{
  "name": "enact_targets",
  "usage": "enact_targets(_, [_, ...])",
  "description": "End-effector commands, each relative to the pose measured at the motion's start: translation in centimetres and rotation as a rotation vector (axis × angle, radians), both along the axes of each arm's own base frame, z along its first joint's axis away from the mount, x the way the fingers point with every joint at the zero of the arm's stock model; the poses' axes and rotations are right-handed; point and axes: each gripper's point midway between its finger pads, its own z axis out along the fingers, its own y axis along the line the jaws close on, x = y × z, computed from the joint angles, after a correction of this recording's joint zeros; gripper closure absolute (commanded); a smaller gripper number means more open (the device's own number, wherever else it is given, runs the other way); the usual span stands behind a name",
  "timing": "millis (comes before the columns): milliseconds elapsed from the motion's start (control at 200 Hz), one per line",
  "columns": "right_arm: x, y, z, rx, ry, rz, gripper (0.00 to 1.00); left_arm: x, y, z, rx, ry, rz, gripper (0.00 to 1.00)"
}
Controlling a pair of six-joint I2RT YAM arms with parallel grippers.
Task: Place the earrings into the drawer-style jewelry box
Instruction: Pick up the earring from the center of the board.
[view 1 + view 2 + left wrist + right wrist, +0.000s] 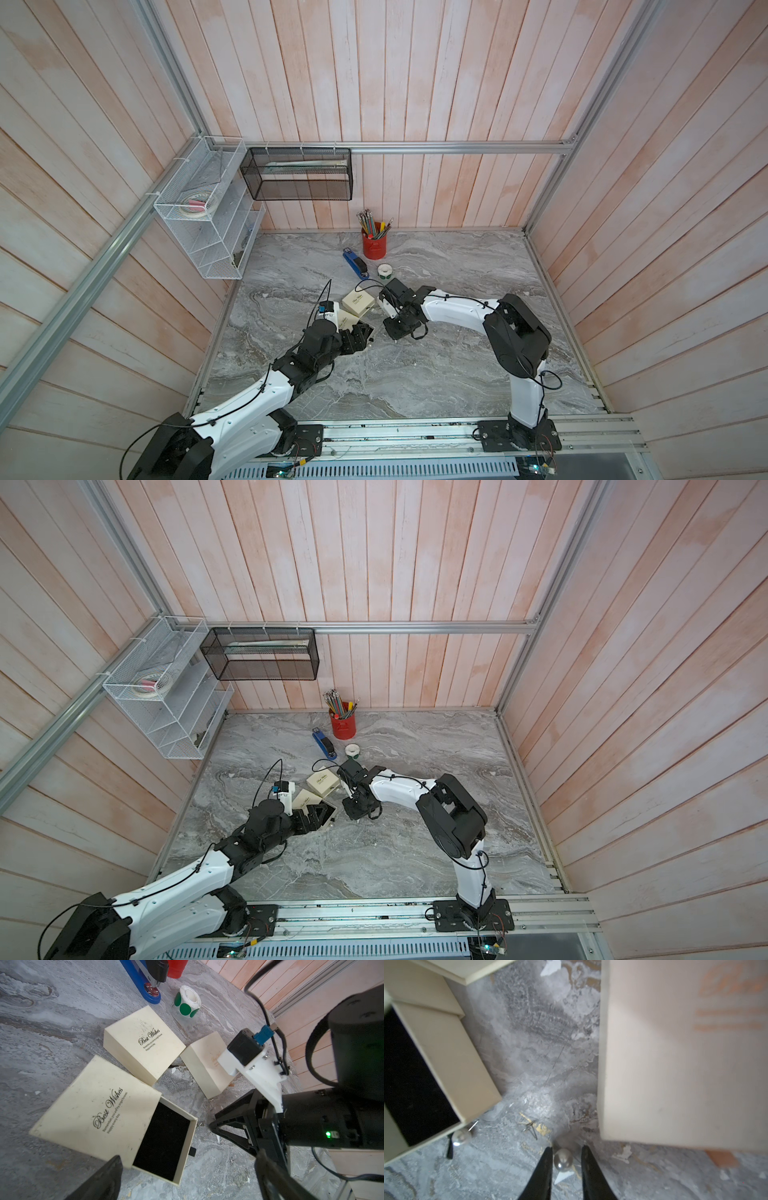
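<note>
Marble table (436, 374): grey, veined; the boxes lie left of its middle.
Left arm (249, 395): mine, stretched forward to the open box.
Right arm (457, 309): mine, reaching in from the right, wrist bent down at the tabletop beside the boxes.
Open box (97, 1105): cream sleeve, "Best Wishes" on top. Its drawer (164, 1142) is pulled partway out, black lining up.
Second box (143, 1043): cream, closed, black lettering, just behind the open box.
Third box (204, 1064): cream, orange lettering, beside the second box, partly hidden by my right wrist.
Red cup (374, 245): pencils standing in it, near the back wall.
Stapler (355, 264): blue and black, just beside the cup.
Sticker roll (385, 271): white with green dots, near the stapler.
Left claw (361, 336): fingers spread wide, empty, above the drawer.
Right claw (566, 1149): tips down at the table, narrowly spread, one on each side of a pearl. A gap shows at one finger, so not pinched.
First earring (563, 1160): pearl, on the table between my right fingertips, outside the drawer.
Second earring (461, 1136): pearl with a thin post, on the table just beside the drawer's corner.
Wire bit (530, 1128): on the table between the two pearls; cannot tell what it is.
</note>
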Motion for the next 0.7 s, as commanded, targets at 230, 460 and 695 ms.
enact_targets(230, [-0.14, -0.59, -1.20, -0.090, -0.001, 0.018, 0.74, -0.23, -0.24, 0.12, -0.016, -0.009, -0.011, 0.00])
enact_targets(460, [0.18, -1.06, -1.41, -0.129, -0.015, 0.015, 0.74, -0.01, -0.24, 0.32, -0.015, -0.016, -0.007, 0.00])
enact_targets(695, [0.49, -1.21, -1.27, -0.144, -0.026, 0.008, 0.76, 0.06, -0.23, 0.33, -0.005, -0.015, -0.010, 0.00])
